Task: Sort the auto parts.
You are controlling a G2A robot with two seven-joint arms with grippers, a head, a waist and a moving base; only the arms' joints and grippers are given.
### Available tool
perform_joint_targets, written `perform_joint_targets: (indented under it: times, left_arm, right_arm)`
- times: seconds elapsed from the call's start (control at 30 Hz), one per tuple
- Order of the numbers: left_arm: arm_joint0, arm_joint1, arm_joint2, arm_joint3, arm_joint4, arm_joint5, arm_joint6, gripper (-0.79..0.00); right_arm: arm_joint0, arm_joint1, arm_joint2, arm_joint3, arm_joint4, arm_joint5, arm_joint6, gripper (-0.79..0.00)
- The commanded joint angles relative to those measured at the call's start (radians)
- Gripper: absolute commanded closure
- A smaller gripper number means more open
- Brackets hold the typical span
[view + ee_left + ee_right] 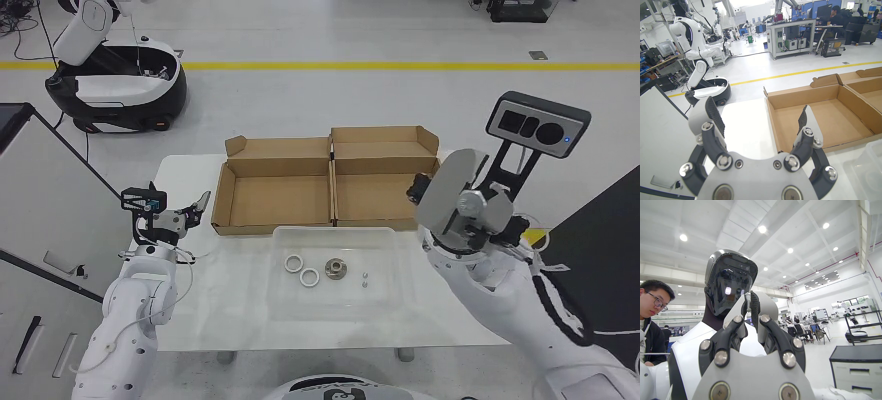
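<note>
Seems the carry stage of sorting: grips a small silver threaded bolt [748, 303] in the right pincer [749, 298], clamped between the black ribbed pads [754, 306], raised well above the white table [240, 300] and turned toward the head. Probably checking the piece before choosing a box. Calls next for swinging down over the left brown cardboard box [272, 198] or the right brown cardboard box [375, 195], both open and bare inside, and letting go low to avoid a bounce. Cannot tell which box suits it.

Short, bright, finely threaded, with what looks like a head at the outer end; slim enough to slip from a slack squeeze.

Holds the left pincer [757, 106] spread wide and empty, over the table just beside the left brown cardboard box.

Waiting in the clear plastic tray [335, 232]: two white rings [293, 264], a grey metal flanged collar [335, 268], two tiny pale bits [366, 278].
</note>
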Motion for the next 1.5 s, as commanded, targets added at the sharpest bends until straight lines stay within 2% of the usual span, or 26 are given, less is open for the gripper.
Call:
perform_joint_targets:
  times: [0.0, 0.97, 1.07, 1.17, 1.27, 1.47]
  left_arm:
    - [0.000, 0.000, 0.000, 0.000, 0.000, 0.000, 0.000, -0.785]
    - [0.000, 0.000, 0.000, 0.000, 0.000, 0.000, 0.000, -0.785]
    - [0.000, 0.000, 0.000, 0.000, 0.000, 0.000, 0.000, -0.785]
    - [0.000, 0.000, 0.000, 0.000, 0.000, 0.000, 0.000, -0.785]
    - [0.000, 0.000, 0.000, 0.000, 0.000, 0.000, 0.000, -0.785]
    - [0.000, 0.000, 0.000, 0.000, 0.000, 0.000, 0.000, -0.785]
  right_arm:
    - [0.001, -0.001, -0.002, -0.002, 0.003, -0.002, 0.000, 0.000]
    - [0.001, -0.001, -0.002, -0.002, 0.003, -0.002, 0.000, 0.000]
    - [-0.013, 0.000, 0.034, 0.004, -0.028, 0.035, -0.012, 0.000]
    - [-0.034, 0.010, 0.108, 0.028, -0.027, 0.082, 0.021, 0.000]
    - [-0.060, 0.024, 0.194, 0.065, -0.004, 0.144, 0.104, 0.000]
    - [-0.084, 0.060, 0.383, 0.158, 0.004, 0.306, 0.367, 0.000]
